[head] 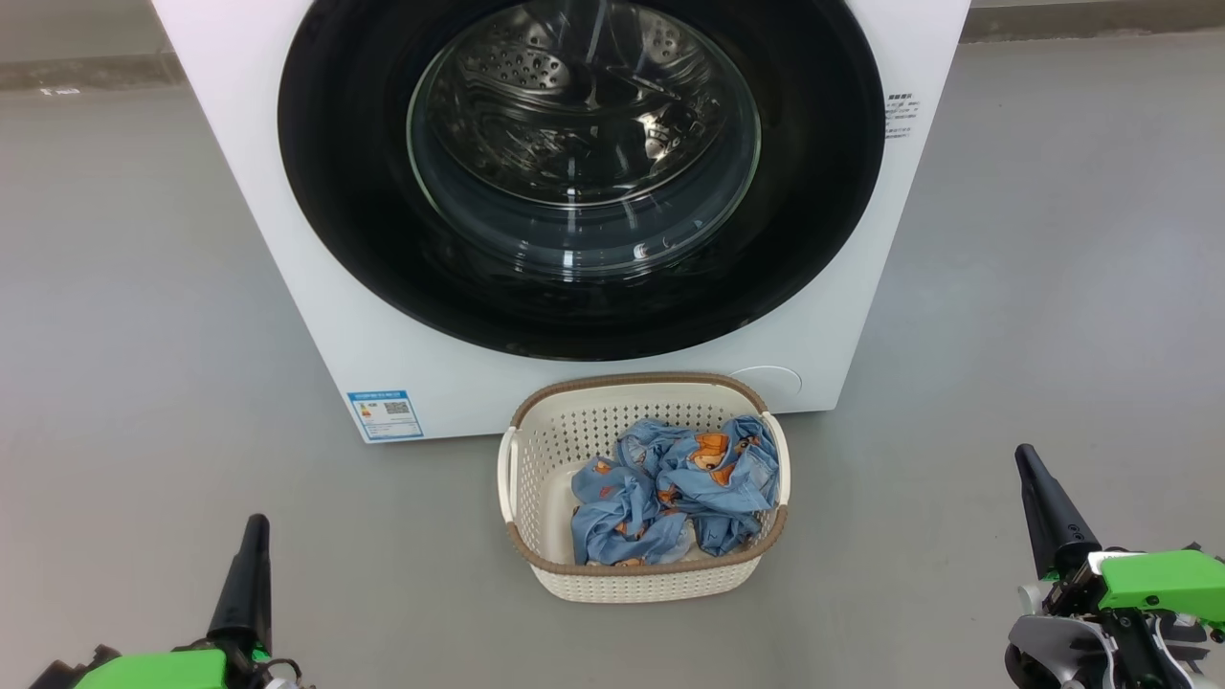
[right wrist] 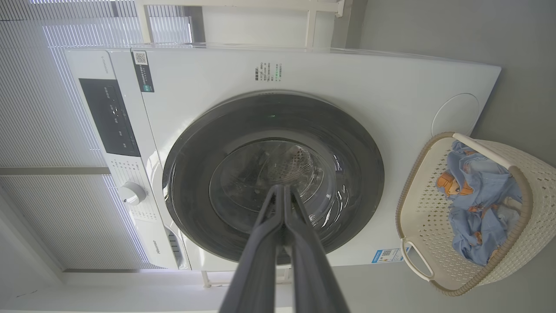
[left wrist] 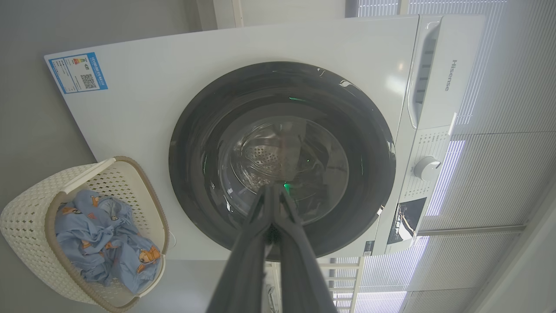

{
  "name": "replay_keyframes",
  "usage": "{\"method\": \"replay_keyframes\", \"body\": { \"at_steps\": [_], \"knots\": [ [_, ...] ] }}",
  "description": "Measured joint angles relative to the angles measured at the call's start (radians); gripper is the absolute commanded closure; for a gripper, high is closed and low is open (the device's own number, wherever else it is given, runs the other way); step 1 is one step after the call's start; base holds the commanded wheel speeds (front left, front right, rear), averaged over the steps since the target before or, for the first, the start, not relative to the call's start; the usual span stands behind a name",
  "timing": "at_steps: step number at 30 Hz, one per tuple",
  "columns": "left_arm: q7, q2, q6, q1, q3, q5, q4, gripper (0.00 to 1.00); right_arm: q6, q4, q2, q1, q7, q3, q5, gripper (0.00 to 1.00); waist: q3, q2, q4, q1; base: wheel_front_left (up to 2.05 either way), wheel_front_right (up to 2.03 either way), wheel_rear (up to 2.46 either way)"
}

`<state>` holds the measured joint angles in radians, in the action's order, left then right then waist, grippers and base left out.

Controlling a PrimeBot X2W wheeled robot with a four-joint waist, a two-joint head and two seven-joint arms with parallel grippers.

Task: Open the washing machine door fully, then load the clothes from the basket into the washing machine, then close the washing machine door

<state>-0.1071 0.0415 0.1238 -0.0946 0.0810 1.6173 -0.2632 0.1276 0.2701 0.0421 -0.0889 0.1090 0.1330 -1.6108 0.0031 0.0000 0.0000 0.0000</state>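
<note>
Washing machine door [head: 581, 172] x1, closed — 1 basket [head: 636, 380] w/ clothes [head: 670, 488], 2 end effectors [head: 255, 536] [head: 1029, 469] narrow, empty

You're looking at a laundry corner, home-style. There's a white front-loading washing machine [head: 459, 392] on a plain grey floor [head: 124, 335], and a basket [head: 651, 582] of clothes [head: 670, 488] sits right in front. Slatted window blinds [right wrist: 39, 108] run behind the machine.

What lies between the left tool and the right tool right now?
In the head view, the basket holding the clothes sits on the floor between the left tool and the right tool; bare floor either side.
</note>
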Motion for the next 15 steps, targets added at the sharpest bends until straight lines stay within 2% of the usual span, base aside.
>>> {"method": "replay_keyframes", "body": {
  "at_steps": [15],
  "knots": [
    [0.000,0.000,0.000,0.000,0.000,0.000,0.000,1.00,0.000,0.000,0.000,0.000,0.000,0.000,0.000,1.00,0.000,0.0000,0.000,0.0000,0.00,0.00,0.00]
  ]
}}
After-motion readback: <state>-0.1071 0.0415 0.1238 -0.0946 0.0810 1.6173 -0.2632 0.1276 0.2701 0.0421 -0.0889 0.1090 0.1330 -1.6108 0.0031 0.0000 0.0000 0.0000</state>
